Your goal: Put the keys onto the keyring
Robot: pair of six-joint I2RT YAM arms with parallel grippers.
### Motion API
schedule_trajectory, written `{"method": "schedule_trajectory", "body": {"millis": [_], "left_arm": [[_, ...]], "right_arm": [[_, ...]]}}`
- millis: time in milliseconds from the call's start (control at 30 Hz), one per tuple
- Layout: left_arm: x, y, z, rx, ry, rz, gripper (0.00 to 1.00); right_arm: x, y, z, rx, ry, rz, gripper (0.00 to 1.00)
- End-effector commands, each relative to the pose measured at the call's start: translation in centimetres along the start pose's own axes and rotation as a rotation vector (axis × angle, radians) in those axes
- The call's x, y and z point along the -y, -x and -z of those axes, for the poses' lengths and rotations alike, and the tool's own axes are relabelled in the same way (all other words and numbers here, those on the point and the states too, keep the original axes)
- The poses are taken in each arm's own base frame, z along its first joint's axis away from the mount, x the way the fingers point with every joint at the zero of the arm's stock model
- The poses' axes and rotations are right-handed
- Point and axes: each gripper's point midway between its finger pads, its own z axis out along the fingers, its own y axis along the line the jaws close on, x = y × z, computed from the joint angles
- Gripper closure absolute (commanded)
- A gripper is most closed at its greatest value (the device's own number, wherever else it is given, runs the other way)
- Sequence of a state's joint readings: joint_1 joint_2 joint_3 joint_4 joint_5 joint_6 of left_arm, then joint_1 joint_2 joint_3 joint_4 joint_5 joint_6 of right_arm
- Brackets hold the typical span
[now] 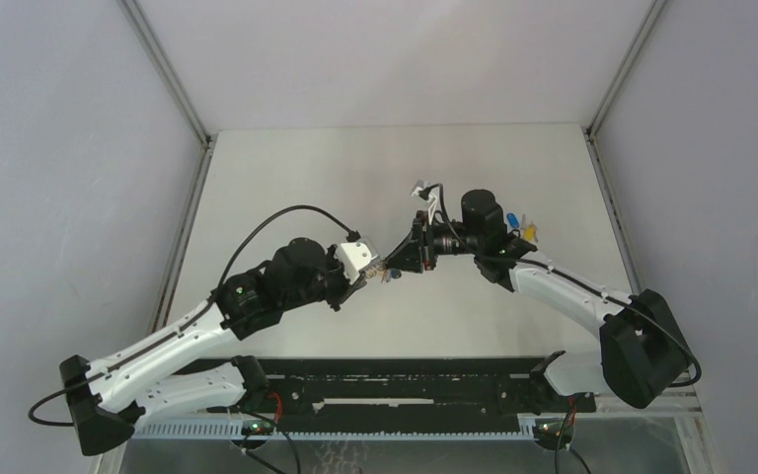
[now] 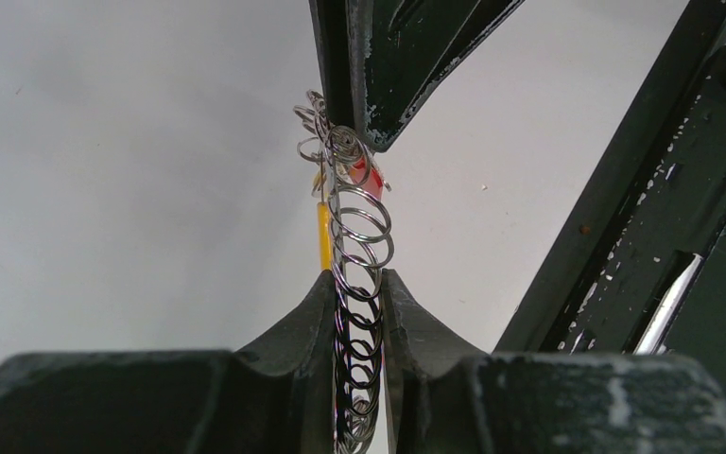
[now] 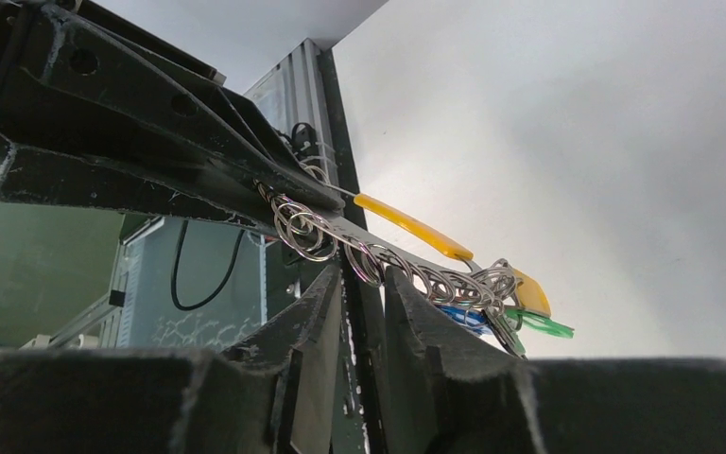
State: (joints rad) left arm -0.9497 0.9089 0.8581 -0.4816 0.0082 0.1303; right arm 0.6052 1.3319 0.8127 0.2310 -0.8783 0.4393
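We find the left gripper [image 2: 357, 284] clenched on the one keyring [image 2: 345, 151]. Its long axis runs straight ahead to the right gripper [image 3: 361, 279], which we judge is still part open at the same chain. Beyond the right gripper's wrist we count two keys [image 1: 519, 221] on the surface [image 1: 355, 168], nearer that arm.

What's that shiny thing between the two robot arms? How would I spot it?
Above the pale table, the left gripper and right gripper meet tip to tip. Pinched in the left one alone is the keyring: a chain of small silver rings with a yellow strip and green and blue tags, the only thing held aloft.
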Motion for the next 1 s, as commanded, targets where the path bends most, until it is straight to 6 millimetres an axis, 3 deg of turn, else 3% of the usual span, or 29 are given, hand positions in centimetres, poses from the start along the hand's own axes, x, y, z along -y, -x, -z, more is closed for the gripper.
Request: {"method": "schedule_trajectory", "body": {"millis": [0, 233, 433, 967], "left_arm": [[0.5, 5.7, 1.2, 0.215, -0.037, 0.007, 1.0], [0.0, 5.0, 0.4, 0.173, -0.009, 0.011, 1.0], [0.1, 4.9, 0.3, 0.172, -0.015, 0.008, 1.0], [0.4, 4.3, 0.5, 0.154, -0.028, 0.003, 1.0]], "right_arm": [[-2.2, 2.2, -0.4, 0.034, 0.077, 0.06, 0.78], [-3.5, 2.6, -0.1, 0.036, 0.114, 0.086, 0.9], [-2.9, 2.5, -0.3, 0.026, 0.092, 0.078, 0.93], [-2.2, 2.4, 0.8, 0.019, 0.039, 0.093, 0.94]]}}
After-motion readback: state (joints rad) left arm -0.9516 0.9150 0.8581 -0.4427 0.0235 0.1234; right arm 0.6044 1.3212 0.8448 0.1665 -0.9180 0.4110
